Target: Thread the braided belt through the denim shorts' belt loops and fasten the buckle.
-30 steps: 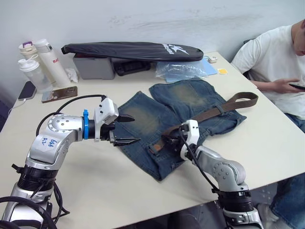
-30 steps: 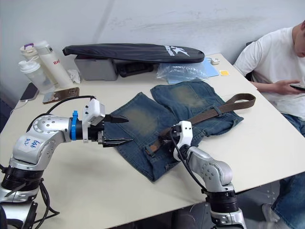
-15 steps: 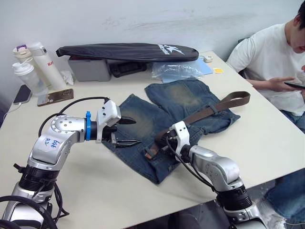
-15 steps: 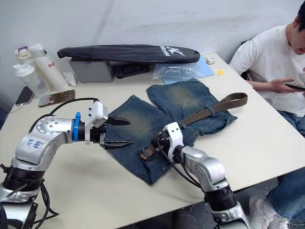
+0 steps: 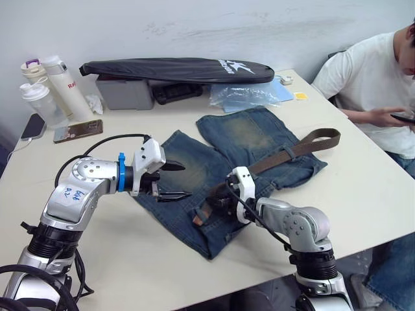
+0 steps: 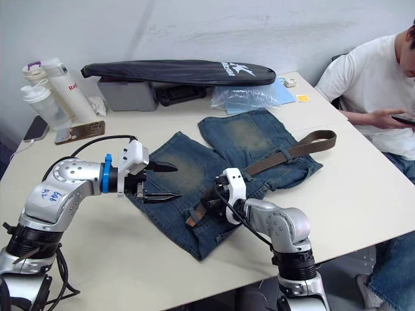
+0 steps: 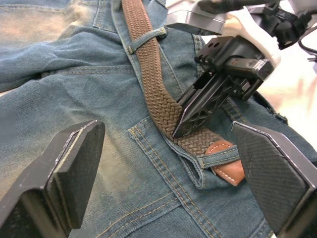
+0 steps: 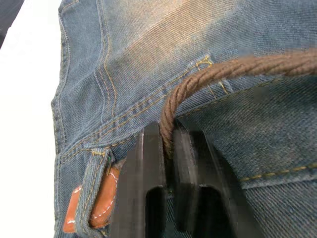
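Note:
The faded denim shorts [image 5: 253, 129] lie flat mid-table. The braided belt [image 5: 285, 154] runs along the waistband from the right side toward my right gripper [image 5: 217, 195], which is shut on the braid [image 8: 198, 82]. A belt loop [image 7: 146, 39] crosses the strap further back. The tan leather end [image 7: 228, 167] sits under another belt loop [image 7: 215, 158], just past the right gripper's fingers [image 7: 198, 106]. My left gripper [image 5: 187, 180] hovers open over the left leg of the shorts, a short way from the tan end. The buckle is hidden.
A long black bag [image 5: 175, 68] lies on a grey box [image 5: 123, 94] at the back. Bottles [image 5: 52, 84] and a phone [image 5: 78, 131] stand back left, a plastic bag [image 5: 243, 97] behind the shorts. A person [image 5: 376, 84] sits at the table's right edge.
The right gripper has slid left along the waistband with the belt, carrying the tan end further left. The left gripper stays open in about the same place. The camera has shifted slightly.

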You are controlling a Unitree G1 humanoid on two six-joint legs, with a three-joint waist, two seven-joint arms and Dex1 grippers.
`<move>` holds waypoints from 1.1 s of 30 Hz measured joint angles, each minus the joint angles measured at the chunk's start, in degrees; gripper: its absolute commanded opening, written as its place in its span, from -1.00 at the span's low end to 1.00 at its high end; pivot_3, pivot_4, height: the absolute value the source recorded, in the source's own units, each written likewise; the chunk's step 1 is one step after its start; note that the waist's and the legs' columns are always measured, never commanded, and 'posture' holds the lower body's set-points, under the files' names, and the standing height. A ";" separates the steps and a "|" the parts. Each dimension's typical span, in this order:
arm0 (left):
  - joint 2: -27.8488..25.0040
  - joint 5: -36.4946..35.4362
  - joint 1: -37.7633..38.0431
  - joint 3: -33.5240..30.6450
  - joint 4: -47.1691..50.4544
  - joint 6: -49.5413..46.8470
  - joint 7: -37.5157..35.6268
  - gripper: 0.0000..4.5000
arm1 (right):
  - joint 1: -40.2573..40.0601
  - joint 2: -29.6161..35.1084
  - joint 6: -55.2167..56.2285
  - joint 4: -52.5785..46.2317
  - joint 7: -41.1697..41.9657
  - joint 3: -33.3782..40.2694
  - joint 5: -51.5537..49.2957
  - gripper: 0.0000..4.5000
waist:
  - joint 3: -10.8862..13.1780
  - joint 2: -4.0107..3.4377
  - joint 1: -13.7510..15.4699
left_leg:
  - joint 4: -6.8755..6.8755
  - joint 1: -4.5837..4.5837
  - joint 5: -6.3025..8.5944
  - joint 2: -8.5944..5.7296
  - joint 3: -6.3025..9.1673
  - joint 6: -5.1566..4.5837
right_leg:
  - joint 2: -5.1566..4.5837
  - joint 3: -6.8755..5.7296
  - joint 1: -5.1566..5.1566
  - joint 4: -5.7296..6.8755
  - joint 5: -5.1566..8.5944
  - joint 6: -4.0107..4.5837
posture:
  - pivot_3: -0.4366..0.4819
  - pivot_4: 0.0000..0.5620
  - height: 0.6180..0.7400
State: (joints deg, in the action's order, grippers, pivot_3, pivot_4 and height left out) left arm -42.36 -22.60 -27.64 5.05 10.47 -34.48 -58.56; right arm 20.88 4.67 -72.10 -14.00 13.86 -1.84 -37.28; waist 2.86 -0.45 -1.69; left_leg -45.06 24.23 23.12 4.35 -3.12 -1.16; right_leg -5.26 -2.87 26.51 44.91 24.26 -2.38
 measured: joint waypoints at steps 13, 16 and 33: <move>0.92 0.49 -0.95 0.58 -0.40 1.11 -0.40 1.00 | -2.00 -10.00 -7.47 -2.91 -8.48 20.27 -6.60 0.14 | 0.50 -0.73 0.63 | 0.25 0.02 0.13 -0.64 0.95 0.18 | -0.27 0.03 0.06 -0.11 -0.61 -0.04 | -0.05 -0.47 -0.93; 1.08 0.61 -0.96 0.62 -0.97 1.51 -0.47 1.00 | -1.46 -12.86 -9.29 -3.13 -11.70 26.61 -9.04 0.14 | 0.62 -0.90 1.14 | 0.71 0.06 0.15 -0.76 0.91 0.22 | -0.21 -0.02 -0.04 -0.40 -0.82 0.14 | -0.05 -0.47 -0.93; 2.70 1.81 -2.43 1.92 -2.79 3.35 -0.99 1.00 | 1.90 -13.07 -4.83 -0.74 -34.43 42.77 -35.48 -0.22 | 1.16 -0.93 1.42 | 0.82 0.90 -0.80 -1.48 0.91 0.37 | -0.43 0.10 -0.07 -0.93 -1.11 -0.10 | -0.05 -0.47 -0.93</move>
State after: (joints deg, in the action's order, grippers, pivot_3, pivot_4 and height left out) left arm -39.65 -20.79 -30.07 6.97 7.68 -31.13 -59.56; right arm 22.78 -8.40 -76.93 -14.74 -20.57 40.93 -72.76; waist 4.03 -1.38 -0.28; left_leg -44.25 25.13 22.33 2.87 -2.21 -0.79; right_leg -5.69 -2.77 26.44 43.98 23.15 -2.48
